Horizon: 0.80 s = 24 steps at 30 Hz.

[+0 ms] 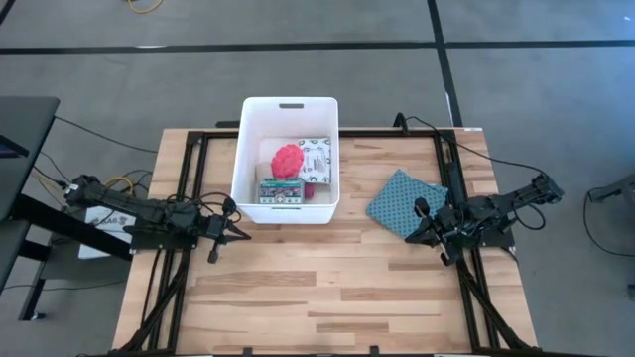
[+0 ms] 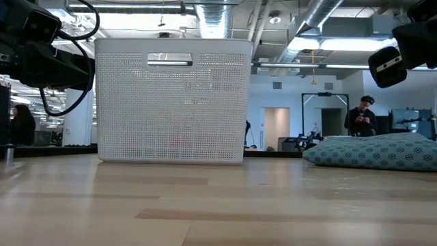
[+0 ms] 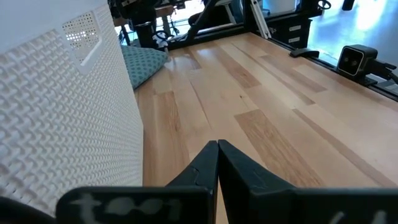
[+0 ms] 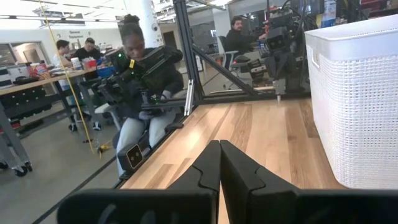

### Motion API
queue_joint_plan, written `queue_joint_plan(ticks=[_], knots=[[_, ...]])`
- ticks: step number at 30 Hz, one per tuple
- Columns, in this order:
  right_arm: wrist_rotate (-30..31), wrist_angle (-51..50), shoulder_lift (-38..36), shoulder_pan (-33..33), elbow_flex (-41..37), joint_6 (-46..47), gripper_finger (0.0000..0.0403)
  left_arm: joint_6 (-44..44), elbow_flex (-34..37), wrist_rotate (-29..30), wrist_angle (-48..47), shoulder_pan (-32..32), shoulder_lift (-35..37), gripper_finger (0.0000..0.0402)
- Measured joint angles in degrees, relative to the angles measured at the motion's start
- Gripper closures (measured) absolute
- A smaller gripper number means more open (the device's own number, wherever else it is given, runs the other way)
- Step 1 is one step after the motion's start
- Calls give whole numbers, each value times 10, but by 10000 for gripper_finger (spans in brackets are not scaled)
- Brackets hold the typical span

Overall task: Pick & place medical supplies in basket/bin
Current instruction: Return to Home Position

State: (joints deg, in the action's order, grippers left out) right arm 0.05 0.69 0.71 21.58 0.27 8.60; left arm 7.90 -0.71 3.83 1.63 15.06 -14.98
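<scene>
Homing cleanly means drawing the left pincer away from the white bin and the right pincer off the cloth, both closed, empty.

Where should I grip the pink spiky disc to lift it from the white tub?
I'd pinch the pink spiky round disc across its outer edge, coming straight down from above: it lies on top of the other supplies, and the white plastic tub's tall walls block sideways approach.

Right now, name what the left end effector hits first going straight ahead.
Nothing close: the left end effector passes the white bin over bare table. Farther on, probably the right end effector, by the teal cloth.
</scene>
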Motion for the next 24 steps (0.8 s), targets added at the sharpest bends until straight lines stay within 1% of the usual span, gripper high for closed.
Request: queue_joint_plan(ticks=[24], knots=[[0,0,0,0,0,0,403,-2,0,0,0,0,0,401]])
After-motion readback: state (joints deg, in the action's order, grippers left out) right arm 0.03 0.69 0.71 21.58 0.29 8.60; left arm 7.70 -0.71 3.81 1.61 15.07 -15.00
